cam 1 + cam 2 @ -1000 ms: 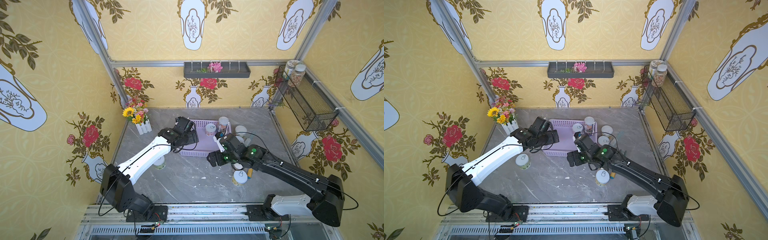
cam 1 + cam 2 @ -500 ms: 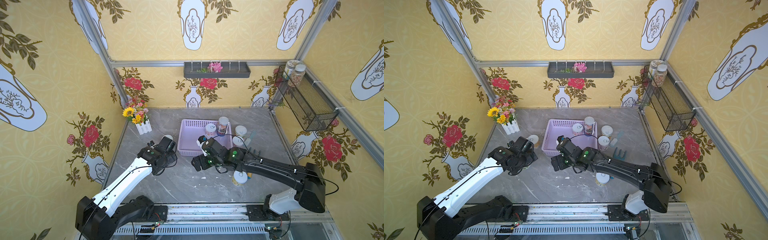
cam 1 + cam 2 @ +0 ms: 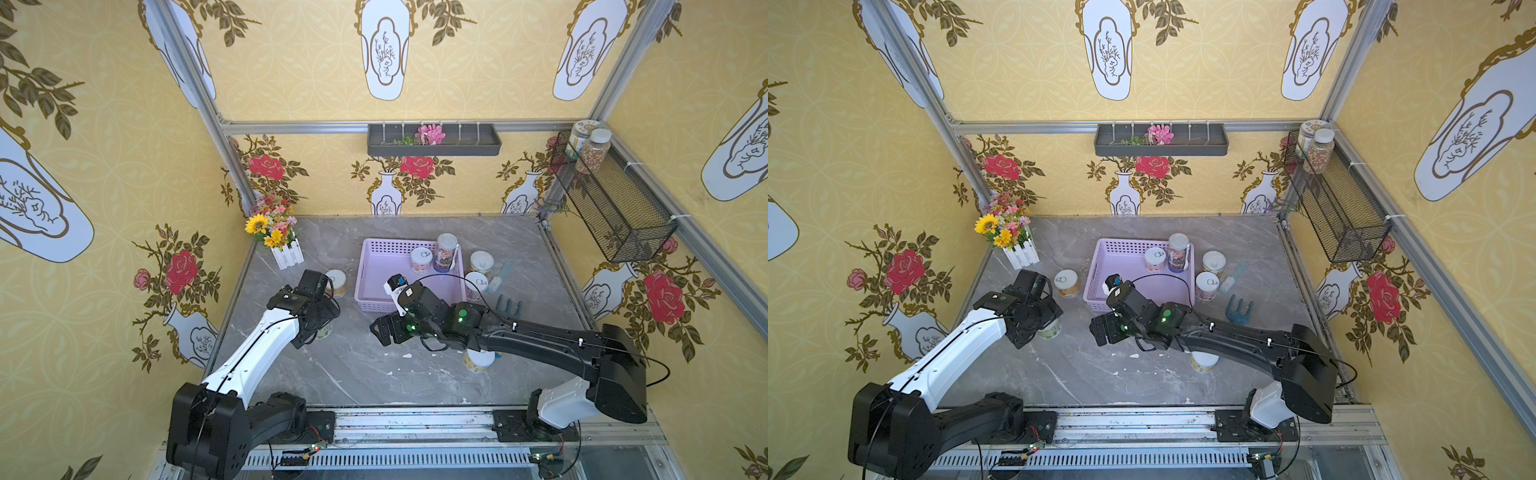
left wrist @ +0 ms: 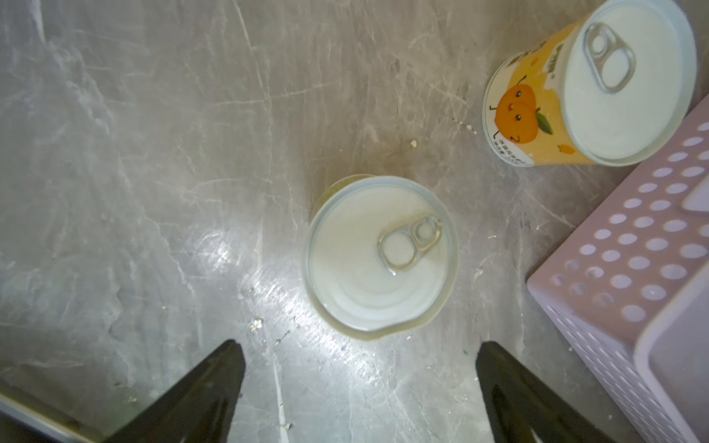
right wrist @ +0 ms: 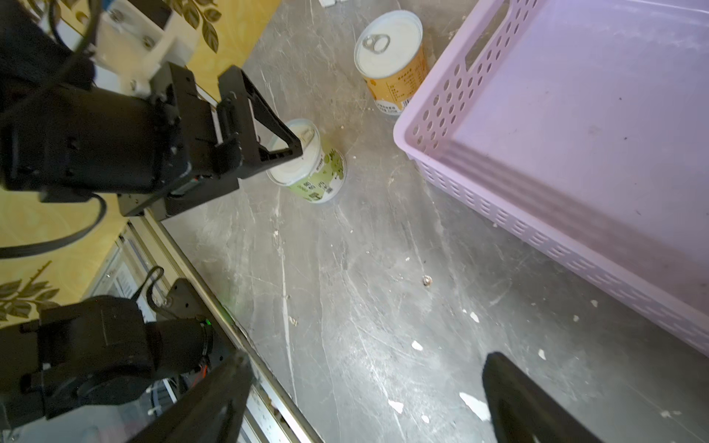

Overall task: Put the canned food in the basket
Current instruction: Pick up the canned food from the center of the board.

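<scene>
The left hand (image 4: 360, 347) is held wide open and empty above a green-labelled can (image 4: 381, 257) that stands on the worktop (image 4: 153, 191) near the basket (image 4: 633, 249). The right hand (image 5: 368, 358) is likewise spread wide, with nothing gripped, over the worktop beside the basket. A small can (image 3: 421, 259) and a taller can (image 3: 445, 251) are seen inside the basket.

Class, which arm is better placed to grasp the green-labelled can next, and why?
Left. The left gripper hovers open over the green-labelled can; the right gripper faces bare table beside the basket.
</scene>
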You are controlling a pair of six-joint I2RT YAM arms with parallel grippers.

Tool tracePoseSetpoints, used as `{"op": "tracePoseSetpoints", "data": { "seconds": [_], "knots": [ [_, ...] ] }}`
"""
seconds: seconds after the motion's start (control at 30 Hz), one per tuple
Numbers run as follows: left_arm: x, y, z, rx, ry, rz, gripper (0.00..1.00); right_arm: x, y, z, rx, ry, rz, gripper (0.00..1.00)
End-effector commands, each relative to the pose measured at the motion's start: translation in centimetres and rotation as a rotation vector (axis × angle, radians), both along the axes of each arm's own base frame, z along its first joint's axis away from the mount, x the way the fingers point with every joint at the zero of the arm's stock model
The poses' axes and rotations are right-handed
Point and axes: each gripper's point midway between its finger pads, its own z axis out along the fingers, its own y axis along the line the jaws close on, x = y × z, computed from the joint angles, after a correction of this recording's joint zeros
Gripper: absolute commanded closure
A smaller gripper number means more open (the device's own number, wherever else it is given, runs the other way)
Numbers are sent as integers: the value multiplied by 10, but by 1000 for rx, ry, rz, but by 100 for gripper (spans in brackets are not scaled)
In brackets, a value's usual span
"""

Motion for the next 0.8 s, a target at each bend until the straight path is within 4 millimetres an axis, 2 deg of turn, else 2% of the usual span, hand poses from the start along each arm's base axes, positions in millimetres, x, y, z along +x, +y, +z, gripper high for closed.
{"op": "tracePoseSetpoints", "data": {
  "seconds": [0.0,0.2,0.57,0.77],
  "knots": [
    [15,-1,-5,-16,-24,-41,0,9,32,23,133,-41,-15,3],
    [24,0,-17,-4,19,-88,0,-1,42,12,125,-16,12,3],
    [28,-2,-31,14,112,-128,0,-5,29,4,97,-2,-4,3],
    [24,2,-36,35,154,-126,5,-6,25,3,91,2,-10,3]
  ]
}}
